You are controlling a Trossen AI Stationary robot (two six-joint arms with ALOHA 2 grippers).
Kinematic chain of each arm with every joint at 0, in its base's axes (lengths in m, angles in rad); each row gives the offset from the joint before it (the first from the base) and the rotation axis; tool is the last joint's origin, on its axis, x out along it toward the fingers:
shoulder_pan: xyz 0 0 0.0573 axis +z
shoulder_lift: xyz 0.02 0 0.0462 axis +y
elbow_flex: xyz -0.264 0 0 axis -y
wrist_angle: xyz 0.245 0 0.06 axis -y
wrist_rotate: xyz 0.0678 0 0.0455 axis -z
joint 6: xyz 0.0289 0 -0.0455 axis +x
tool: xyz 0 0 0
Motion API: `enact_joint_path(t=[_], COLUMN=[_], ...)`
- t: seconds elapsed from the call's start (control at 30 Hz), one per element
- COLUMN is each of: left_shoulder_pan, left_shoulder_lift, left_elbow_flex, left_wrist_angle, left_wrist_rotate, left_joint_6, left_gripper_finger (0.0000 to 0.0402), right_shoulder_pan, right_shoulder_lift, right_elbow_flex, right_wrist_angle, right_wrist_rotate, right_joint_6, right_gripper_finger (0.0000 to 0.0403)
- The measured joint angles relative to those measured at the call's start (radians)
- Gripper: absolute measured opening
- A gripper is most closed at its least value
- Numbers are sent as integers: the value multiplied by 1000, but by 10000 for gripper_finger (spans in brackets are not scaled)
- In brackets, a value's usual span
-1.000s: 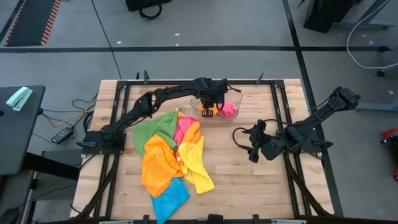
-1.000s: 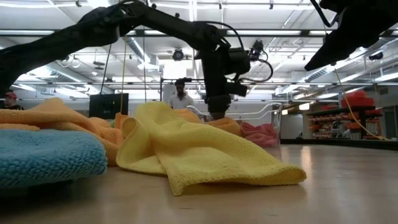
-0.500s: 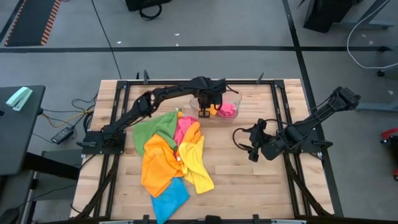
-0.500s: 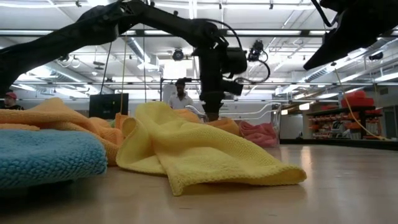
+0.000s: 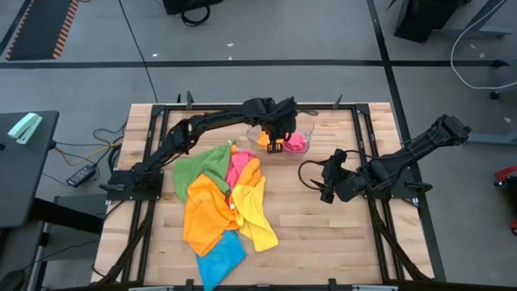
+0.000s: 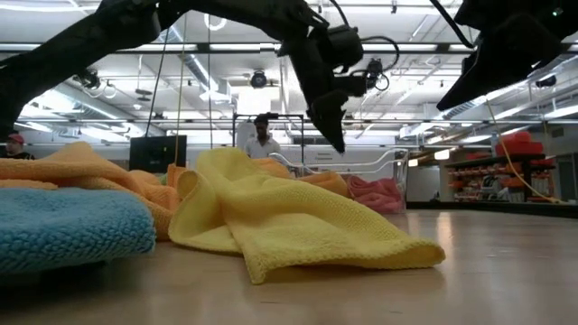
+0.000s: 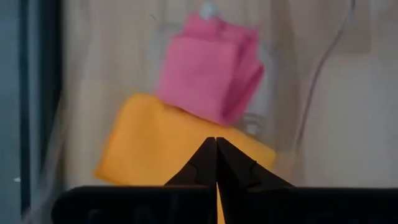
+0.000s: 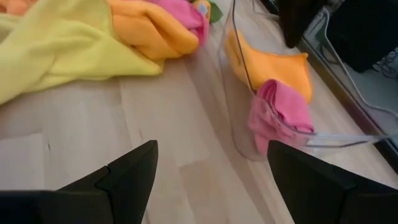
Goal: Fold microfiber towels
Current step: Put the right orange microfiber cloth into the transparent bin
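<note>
High view: the left gripper (image 5: 275, 145) hangs over the clear plastic tray (image 5: 305, 129) at the far middle of the wooden table (image 5: 323, 234), its fingers pressed together with nothing between them. Inside the tray lie a folded orange towel (image 5: 265, 139) and a folded pink towel (image 5: 296, 142). The right gripper (image 5: 326, 179) waits to the right of centre, pointing left, fingers spread wide and empty. Left of centre sits the loose pile: a green towel (image 5: 196, 166), a pink towel (image 5: 237, 165), an orange towel (image 5: 207, 214), a yellow towel (image 5: 255, 214) and a blue towel (image 5: 220, 259) nearest the front edge.

Low view: the yellow towel (image 6: 289, 221) is crumpled in front, the blue one (image 6: 72, 230) at left, orange (image 6: 81, 171) behind it. The left gripper (image 6: 336, 140) hangs tilted above the tray, clear of the cloths. A person (image 6: 262, 137) stands in the room behind.

Left wrist view: closed fingertips (image 7: 216, 155) point down at the folded orange towel (image 7: 149, 146) with the folded pink one (image 7: 211, 68) overlapping its far edge.

Right wrist view: the two dark fingers (image 8: 124, 174) stand wide apart over bare table; beyond them is the tray (image 8: 239, 124) holding the orange (image 8: 280, 71) and pink (image 8: 280, 112) towels, and the loose pile to the left.
</note>
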Motion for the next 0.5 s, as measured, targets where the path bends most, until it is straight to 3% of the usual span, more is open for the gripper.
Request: enact_joint_path(t=[0.23,0.5], left_shoulder_pan=[-78,-154], left_shoulder_lift=[-35,-283], left_elbow_flex=[-154,-389], left_wrist_angle=[41,209], left_wrist_rotate=[-30,-125], left_joint_6=[-65,-102], left_gripper_finger=[8,13], right_shoulder_pan=[0,-4], right_shoulder_lift=[0,-1], right_elbow_flex=[0,0], right_wrist_angle=[-44,-51], right_wrist_rotate=[0,40], right_joint_6=[-11,-70], right_gripper_finger=[312,312])
